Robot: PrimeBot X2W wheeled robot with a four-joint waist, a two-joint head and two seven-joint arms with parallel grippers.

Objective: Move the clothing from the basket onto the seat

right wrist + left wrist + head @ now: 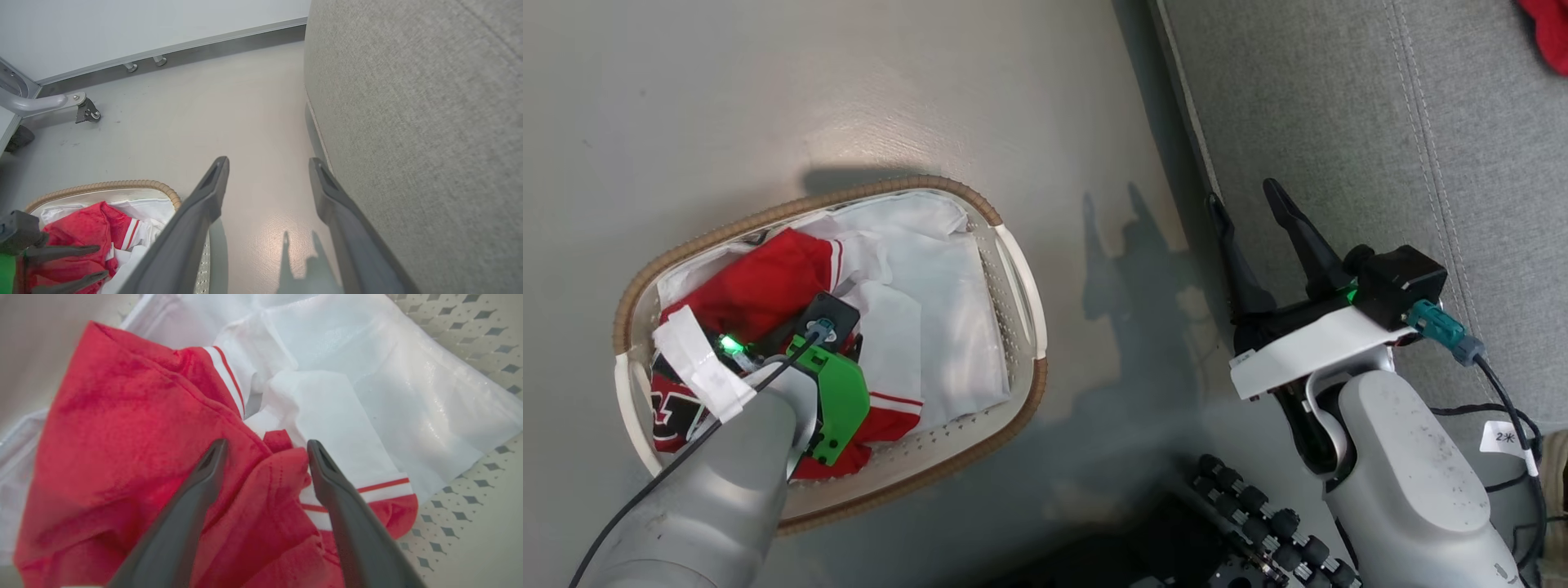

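Observation:
The basket [915, 184] stands on the floor at the left, lined with a white sheet [947, 327]. A red jersey with white striped trim [768, 282] is bunched in its left half. My left arm reaches down into it. In the left wrist view my left gripper [266, 451] is open, its fingers astride a raised fold of the red clothing [122, 416]. My right gripper [1244, 196] hangs open and holds nothing at the front edge of the grey seat [1339, 122]. Another red garment [1547, 33] lies on the seat at the far right.
Grey floor [849, 98] surrounds the basket. My wheeled base with black rollers [1258, 523] sits at the bottom. A black cable with a white tag [1507, 437] hangs by my right arm. A metal leg on a caster [88, 112] stands near the wall.

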